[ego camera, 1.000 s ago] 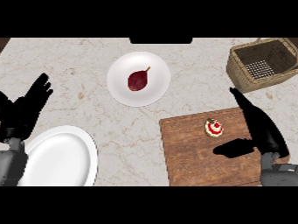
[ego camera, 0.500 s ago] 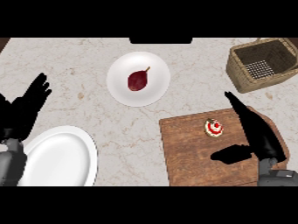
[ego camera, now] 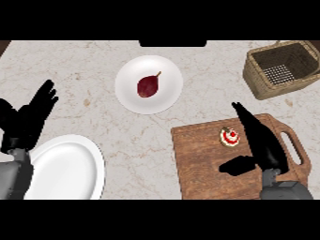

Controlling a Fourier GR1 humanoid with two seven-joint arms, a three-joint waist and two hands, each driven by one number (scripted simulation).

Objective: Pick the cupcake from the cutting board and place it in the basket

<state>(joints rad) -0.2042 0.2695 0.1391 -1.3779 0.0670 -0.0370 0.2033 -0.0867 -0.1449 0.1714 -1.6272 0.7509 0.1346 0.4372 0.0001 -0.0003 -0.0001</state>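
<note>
While the cupcake [ego camera: 229, 136] sits on the board [ego camera: 204, 164], near its upper edge, the right hand [ego camera: 262, 147] lies over the board just to the cupcake's right. Fingers straight and stretched toward the far side; thumb spread out to the left, below the cupcake. Hand open wide, holding nothing. Whether the fingers touch the cupcake cannot be told; none curls round it.

Basket [ego camera: 287, 69]: at the counter's [ego camera: 107, 61] far right corner, just beyond the board's far edge, tilted in view, mesh bottom visible.

Left hand [ego camera: 25, 122]: at the left edge, fingers up and relaxed, open, resting above a white plate [ego camera: 65, 168] at the near left.

Second plate [ego camera: 148, 84]: at the counter's middle, far side, bearing a dark red fruit [ego camera: 148, 86] with a short stem.
</note>
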